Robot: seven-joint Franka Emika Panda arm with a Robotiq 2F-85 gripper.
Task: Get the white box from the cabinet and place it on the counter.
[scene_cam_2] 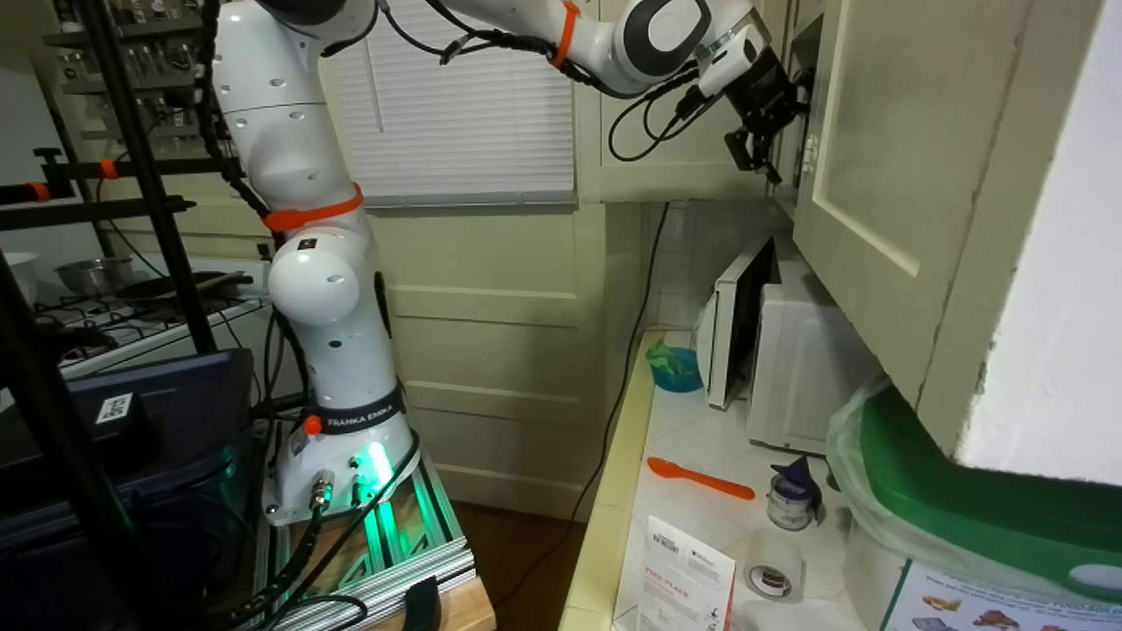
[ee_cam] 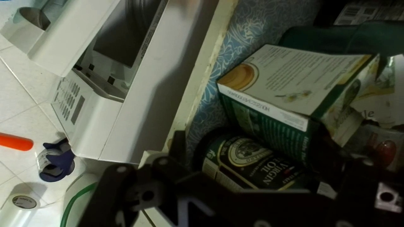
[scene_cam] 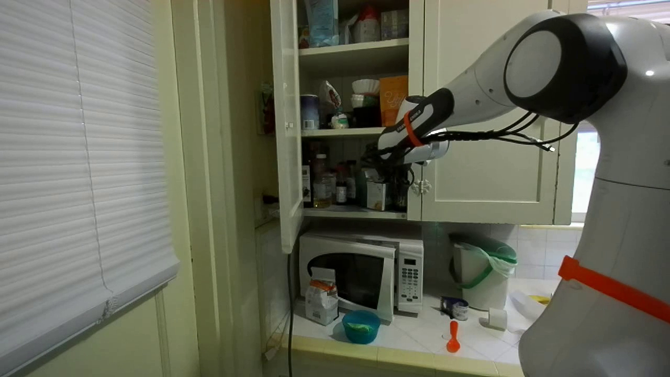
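Observation:
The white box [scene_cam: 377,196] stands on the lowest shelf of the open cream cabinet [scene_cam: 356,213]. In the wrist view the white box [ee_cam: 284,80] shows a pale printed face and a dark green side. A dark olive oil bottle [ee_cam: 249,157] stands against that green side. My gripper [scene_cam: 388,175] is at the cabinet opening by the box. In the wrist view the gripper [ee_cam: 257,149] has its fingers wide apart, with the bottle showing between them; the right finger is very dark. Nothing is visibly held. The pale counter [scene_cam: 413,335] lies below, also in an exterior view [scene_cam_2: 614,526].
The open cabinet door [scene_cam: 288,131] flanks the shelves. Bottles [scene_cam: 322,183] stand left of the box. A microwave [scene_cam: 361,272] with its door ajar sits below. A teal bowl [scene_cam: 361,327], an orange spoon [scene_cam: 453,336] and a green-lidded bin [scene_cam: 484,272] stand on the counter.

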